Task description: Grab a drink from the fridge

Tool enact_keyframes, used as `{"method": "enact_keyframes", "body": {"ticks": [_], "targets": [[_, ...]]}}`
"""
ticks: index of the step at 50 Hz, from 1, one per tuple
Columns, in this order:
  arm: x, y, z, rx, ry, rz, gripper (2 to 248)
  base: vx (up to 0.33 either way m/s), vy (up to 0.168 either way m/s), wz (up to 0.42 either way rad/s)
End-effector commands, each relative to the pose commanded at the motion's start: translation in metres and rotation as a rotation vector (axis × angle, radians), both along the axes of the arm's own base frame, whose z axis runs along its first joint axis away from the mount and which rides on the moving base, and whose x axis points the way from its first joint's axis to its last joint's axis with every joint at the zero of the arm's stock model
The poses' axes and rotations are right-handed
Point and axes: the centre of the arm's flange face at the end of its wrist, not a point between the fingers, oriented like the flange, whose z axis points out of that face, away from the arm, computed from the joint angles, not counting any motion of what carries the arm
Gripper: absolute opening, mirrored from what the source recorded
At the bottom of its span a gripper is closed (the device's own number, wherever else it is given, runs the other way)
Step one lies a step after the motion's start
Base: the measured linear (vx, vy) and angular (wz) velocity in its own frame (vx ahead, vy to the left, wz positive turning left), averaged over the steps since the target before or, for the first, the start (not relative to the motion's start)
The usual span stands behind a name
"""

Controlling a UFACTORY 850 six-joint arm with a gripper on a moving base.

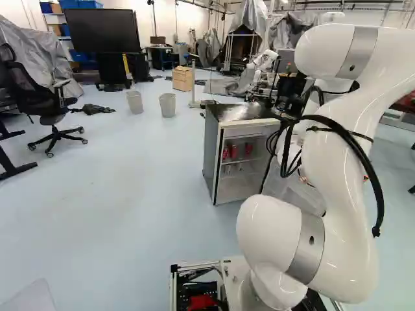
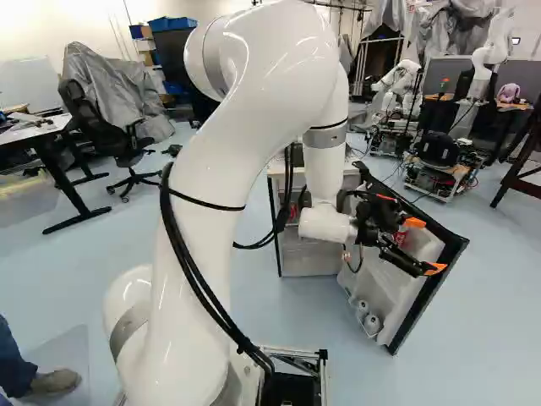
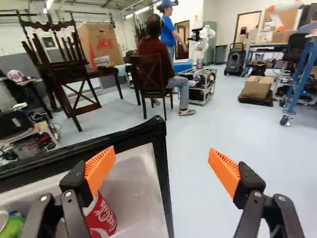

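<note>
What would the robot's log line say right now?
black orange-padded gripper: open | black-edged white fridge door: open | red metal can: in door, ungripped

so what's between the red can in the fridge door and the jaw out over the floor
The door's white inner wall, then its black edge, then a stretch of pale floor, all in the wrist view.

The white arm [image 2: 241, 127] arches upward, then descends to the wrist [image 2: 325, 223]; the black gripper [image 2: 424, 246] has its two fingers spread, orange pads [image 3: 100, 168] facing.

1 refrig. [image 1: 211, 149], 2 wastebins [image 1: 167, 105]
</note>
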Motion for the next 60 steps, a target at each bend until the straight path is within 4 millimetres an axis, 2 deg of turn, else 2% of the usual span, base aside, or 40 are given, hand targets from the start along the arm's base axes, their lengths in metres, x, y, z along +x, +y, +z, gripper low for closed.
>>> {"method": "enact_keyframes", "body": {"ticks": [27,60], "targets": [[-0.024,0.033,0.003,0.075,0.063,0.269,247,0.000,0.000,0.000],[-0.059,0.084,0.007,0.149,0.138,0.593,247,0.000,0.000,0.000]]}}
